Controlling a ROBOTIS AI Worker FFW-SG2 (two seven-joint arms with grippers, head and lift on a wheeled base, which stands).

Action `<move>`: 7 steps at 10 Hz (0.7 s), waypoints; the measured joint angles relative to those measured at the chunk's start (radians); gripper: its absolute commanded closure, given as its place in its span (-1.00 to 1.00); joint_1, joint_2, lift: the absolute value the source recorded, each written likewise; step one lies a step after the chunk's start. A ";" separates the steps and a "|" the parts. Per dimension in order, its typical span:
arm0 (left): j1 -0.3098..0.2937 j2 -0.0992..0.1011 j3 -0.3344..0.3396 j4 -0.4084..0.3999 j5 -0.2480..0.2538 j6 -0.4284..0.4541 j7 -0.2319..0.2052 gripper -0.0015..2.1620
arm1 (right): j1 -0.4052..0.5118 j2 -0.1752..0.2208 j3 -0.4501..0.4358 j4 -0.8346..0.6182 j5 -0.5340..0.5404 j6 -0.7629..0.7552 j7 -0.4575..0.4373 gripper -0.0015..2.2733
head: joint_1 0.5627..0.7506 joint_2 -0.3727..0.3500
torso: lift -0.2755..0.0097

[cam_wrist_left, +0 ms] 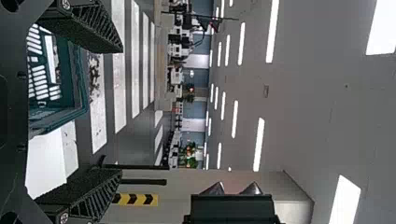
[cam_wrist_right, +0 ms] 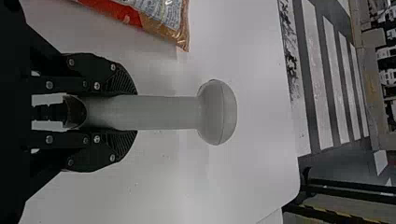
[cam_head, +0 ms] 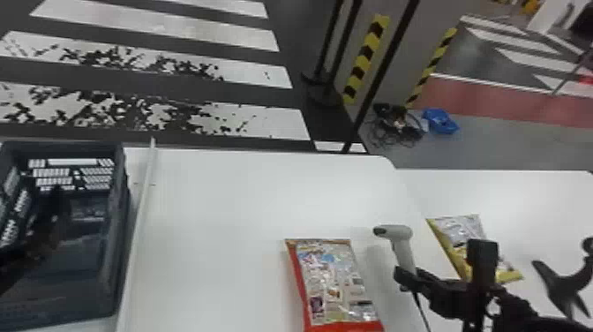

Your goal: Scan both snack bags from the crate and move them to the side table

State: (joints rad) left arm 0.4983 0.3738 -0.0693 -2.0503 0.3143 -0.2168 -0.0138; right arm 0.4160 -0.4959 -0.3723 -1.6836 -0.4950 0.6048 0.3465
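Observation:
In the head view my right gripper (cam_head: pixel 408 276) holds the grey scanner (cam_head: pixel 400 238) by its handle, above the table. Both fingers press on the handle in the right wrist view, where the gripper (cam_wrist_right: pixel 123 112) is shut on the scanner (cam_wrist_right: pixel 163 112). A red snack bag (cam_head: pixel 335 282) lies flat on the table left of the scanner; its corner (cam_wrist_right: pixel 161 21) shows beside the scanner in the right wrist view. The yellow snack bag (cam_head: pixel 461 238) lies on the side table, right of the scanner. At the crate my left arm (cam_head: pixel 26 256) is parked; its gripper (cam_wrist_left: pixel 119 112) stands open with nothing between its fingers.
The dark crate (cam_head: pixel 117 229) stands at the far left, beside a raised white strip (cam_head: pixel 141 212) on the main table (cam_head: pixel 220 198). The side table (cam_head: pixel 529 190) adjoins at the right. The scanner's cable (cam_head: pixel 422 311) hangs below the handle.

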 measured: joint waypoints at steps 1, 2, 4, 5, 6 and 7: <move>0.000 -0.001 -0.001 -0.001 0.000 0.001 -0.001 -0.92 | -0.003 -0.001 0.004 0.015 0.001 -0.003 -0.005 0.41 | 0.41 -0.91 | 0.26; 0.000 0.000 -0.002 -0.001 0.000 0.001 -0.003 -0.92 | -0.003 -0.001 0.006 0.022 0.002 -0.005 -0.008 -0.25 | 0.41 -0.92 | 0.26; 0.000 0.003 -0.003 -0.003 0.000 0.001 -0.003 -0.92 | -0.003 -0.001 0.008 0.030 0.011 -0.024 -0.005 -0.83 | 0.41 -0.93 | 0.26; 0.000 0.005 -0.003 -0.008 0.000 0.001 -0.003 -0.92 | -0.002 -0.001 0.009 0.031 0.011 -0.032 0.000 -0.93 | 0.41 -0.93 | 0.26; 0.000 0.005 -0.003 -0.013 0.000 0.001 -0.003 -0.92 | 0.003 -0.001 0.009 0.028 0.009 -0.041 0.002 -0.93 | 0.41 -0.93 | 0.26; 0.001 0.005 -0.004 -0.016 0.000 0.001 -0.003 -0.92 | 0.022 0.003 -0.002 0.004 -0.002 -0.053 -0.002 -0.93 | 0.41 -0.93 | 0.26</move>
State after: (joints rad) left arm 0.4991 0.3788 -0.0736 -2.0660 0.3144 -0.2154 -0.0169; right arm 0.4379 -0.4932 -0.3742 -1.6794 -0.4965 0.5519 0.3443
